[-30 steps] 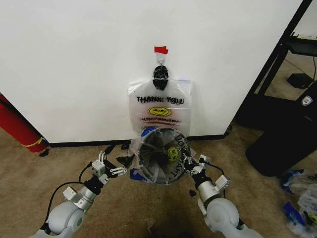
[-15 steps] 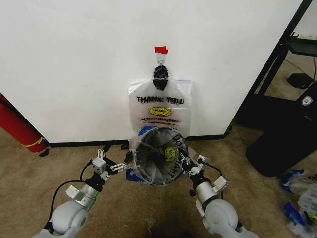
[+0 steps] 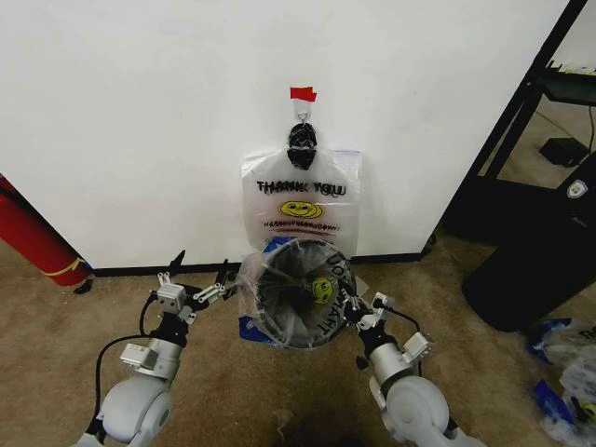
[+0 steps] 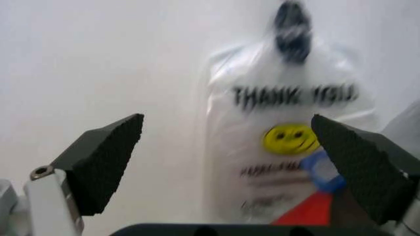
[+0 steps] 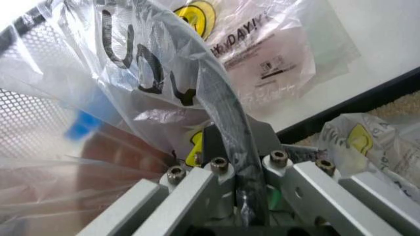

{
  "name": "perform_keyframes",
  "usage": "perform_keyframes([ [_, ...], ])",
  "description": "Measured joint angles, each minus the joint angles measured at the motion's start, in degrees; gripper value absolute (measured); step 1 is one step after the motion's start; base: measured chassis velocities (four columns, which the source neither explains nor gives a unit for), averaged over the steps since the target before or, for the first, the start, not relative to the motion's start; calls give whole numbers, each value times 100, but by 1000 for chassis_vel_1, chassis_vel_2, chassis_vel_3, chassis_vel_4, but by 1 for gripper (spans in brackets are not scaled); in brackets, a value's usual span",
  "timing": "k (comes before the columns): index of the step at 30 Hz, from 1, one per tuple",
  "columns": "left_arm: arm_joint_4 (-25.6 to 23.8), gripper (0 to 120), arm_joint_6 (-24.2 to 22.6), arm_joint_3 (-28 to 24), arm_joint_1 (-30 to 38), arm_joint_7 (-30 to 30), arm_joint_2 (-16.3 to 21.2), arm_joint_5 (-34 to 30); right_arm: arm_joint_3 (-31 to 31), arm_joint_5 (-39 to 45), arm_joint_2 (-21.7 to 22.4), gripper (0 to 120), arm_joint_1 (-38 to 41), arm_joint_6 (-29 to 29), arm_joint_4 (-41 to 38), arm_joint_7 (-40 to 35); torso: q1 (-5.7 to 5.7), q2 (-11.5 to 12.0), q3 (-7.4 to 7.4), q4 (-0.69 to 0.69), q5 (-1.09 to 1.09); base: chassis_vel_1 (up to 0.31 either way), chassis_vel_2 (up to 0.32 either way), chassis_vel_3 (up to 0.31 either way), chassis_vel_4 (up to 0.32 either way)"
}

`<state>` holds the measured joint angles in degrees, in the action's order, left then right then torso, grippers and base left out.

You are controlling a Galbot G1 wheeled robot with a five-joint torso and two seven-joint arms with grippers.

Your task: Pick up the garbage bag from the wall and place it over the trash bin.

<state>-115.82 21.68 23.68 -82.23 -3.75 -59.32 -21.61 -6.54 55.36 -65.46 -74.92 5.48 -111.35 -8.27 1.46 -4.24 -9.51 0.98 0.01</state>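
The garbage bag (image 3: 328, 315) is draped over the round black trash bin (image 3: 285, 300), with its lettering and blue patches along the rim. My right gripper (image 3: 355, 304) is shut on the bin's rim (image 5: 223, 110), with the bag's plastic (image 5: 125, 73) pinched in the grip (image 5: 229, 164). My left gripper (image 3: 200, 265) stands open a little to the left of the bin, with nothing between its fingers (image 4: 105, 157). A similar smiley bag (image 3: 300, 209) with black knotted handles hangs from the hook (image 3: 301, 110) on the white wall (image 3: 140, 121).
A long red cylinder (image 3: 33, 237) leans at the far left by the baseboard. A black rack (image 3: 549, 102) and a dark bulky object (image 3: 535, 275) stand at the right. Loose plastic bags (image 3: 563, 372) lie on the carpet at the far right.
My left gripper has drawn back from the bin's left rim, up and to the left, and now stands wide open. The bin and my right gripper have barely moved.
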Motion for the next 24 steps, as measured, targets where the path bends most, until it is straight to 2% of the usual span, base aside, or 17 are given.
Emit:
perform_keyframes([
  [6,-144,100,186,-132,19,323,-119,68,32,-26,-22,0,17,0,19,19,0,0,0,0,0,0,0,0,0],
  [14,147,100,166,-219,94,384,-313,557,48,-69,-25,0,-61,0,-92,68,0,0,0,0,-1,0,0,0,0],
  [24,321,100,146,-220,89,352,-361,675,59,-128,-40,0,-192,-8,-263,85,0,0,0,0,-1,0,0,0,0],
])
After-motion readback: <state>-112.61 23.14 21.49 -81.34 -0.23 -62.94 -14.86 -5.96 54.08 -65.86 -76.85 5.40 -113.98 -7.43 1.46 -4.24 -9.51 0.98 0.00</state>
